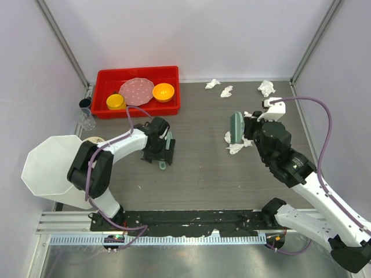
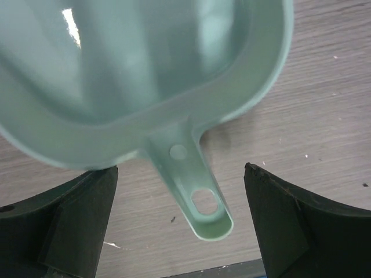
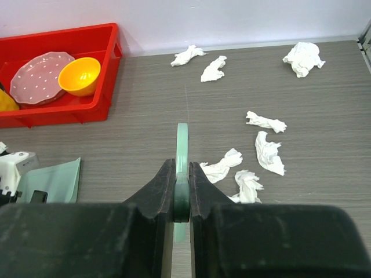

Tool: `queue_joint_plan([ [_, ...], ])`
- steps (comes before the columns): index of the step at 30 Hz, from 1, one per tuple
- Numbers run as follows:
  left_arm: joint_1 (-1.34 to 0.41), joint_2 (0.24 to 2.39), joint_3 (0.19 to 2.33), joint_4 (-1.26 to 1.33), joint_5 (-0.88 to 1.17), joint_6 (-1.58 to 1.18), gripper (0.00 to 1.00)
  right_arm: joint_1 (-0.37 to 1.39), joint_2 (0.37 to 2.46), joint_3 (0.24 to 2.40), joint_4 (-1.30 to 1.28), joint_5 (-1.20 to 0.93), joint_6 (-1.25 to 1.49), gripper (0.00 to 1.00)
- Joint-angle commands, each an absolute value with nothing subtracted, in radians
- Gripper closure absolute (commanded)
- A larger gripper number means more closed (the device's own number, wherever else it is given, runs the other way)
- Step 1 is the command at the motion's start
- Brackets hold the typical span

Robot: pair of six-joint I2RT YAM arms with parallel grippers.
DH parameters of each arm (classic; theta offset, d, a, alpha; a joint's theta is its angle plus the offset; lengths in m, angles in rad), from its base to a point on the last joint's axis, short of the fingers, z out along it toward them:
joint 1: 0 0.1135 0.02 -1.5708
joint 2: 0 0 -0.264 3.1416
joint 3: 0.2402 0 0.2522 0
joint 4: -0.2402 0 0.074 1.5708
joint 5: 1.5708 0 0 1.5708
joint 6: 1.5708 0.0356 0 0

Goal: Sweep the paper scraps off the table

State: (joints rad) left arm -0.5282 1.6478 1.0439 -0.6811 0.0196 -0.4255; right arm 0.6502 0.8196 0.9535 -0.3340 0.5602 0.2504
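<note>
Though pinching the brush (image 1: 236, 126) tight in the right claw (image 3: 182, 169) and straddling the dustpan handle (image 2: 215, 223) with the left claw (image 2: 181, 168) spread wide and empty, seemingly has yet to gather any paper scraps (image 3: 266, 152) strewn over the far right of the surface (image 1: 203, 171).

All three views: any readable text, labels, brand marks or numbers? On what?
None readable in any view.
The red tray, pink plate, white bin, green dustpan, brush and paper scraps show no print.
The arm housings show no legible marking.
</note>
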Motion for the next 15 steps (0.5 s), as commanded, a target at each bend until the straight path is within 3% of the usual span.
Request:
queue_joint_plan([
  [1, -0.531, 1.681, 1.08, -0.64, 0.023, -0.446, 0.12, 0.643, 0.766, 0.948, -0.308, 0.597, 0.204, 0.99],
  [5, -0.551, 1.663, 1.078, -0.64, 0.034, -0.439, 0.4, 0.641, 0.733, 0.945, -0.313, 0.612, 0.187, 0.99],
  [6, -0.564, 1.654, 1.075, -0.641, 0.034, -0.434, 0.53, 0.64, 0.727, 0.943, -0.313, 0.62, 0.186, 0.99],
  [8, -0.612, 1.629, 1.069, -0.629, 0.041, -0.423, 0.66, 0.64, 0.718, 0.94, -0.316, 0.624, 0.181, 0.99],
  [9, -0.629, 1.623, 1.068, -0.627, 0.073, -0.405, 0.8, 0.64, 0.713, 0.94, -0.316, 0.627, 0.181, 0.99],
  [12, -0.707, 1.592, 1.075, -0.632, 0.068, -0.358, 1.0, 0.64, 0.7, 0.942, -0.322, 0.627, 0.184, 0.99],
  [15, -0.771, 1.6, 1.107, -0.65, 0.092, -0.309, 1.0, 0.64, 0.69, 0.943, -0.327, 0.626, 0.181, 0.99],
])
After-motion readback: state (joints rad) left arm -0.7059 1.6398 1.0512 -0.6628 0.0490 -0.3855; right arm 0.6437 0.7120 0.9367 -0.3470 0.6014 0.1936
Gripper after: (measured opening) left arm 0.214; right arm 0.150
